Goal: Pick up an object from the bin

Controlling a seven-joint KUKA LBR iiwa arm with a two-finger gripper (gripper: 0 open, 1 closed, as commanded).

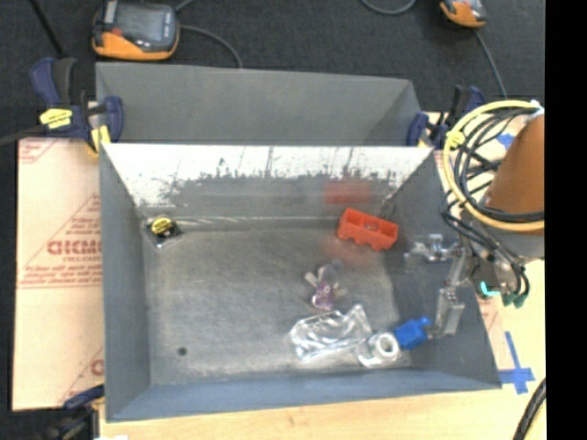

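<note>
Bin (128, 273): grey metal, dull and scratched, with sloped walls and a flat floor.
My arm (518, 168): it comes in from the right, over the bin's right wall. It has a smooth orange cover and loops of cable on it.
My claw (447, 291): shiny metal, low down by the right wall. I cannot tell if it is open or closed.
Blue piece (413, 331): small and blocky, on the floor at the front right, just beside the low end of my claw.
White ring (383, 346): small and round, just left of the blue piece.
Clear wrap (326, 333): crinkly and shiny, bunched up, touching the white ring.
Purple bit (323, 293): tiny, just behind the clear wrap.
Orange block (369, 229): boxy, near the back wall, apart from my claw.
Yellow bit (161, 227): tiny, in the back left corner, far from my claw.
</note>
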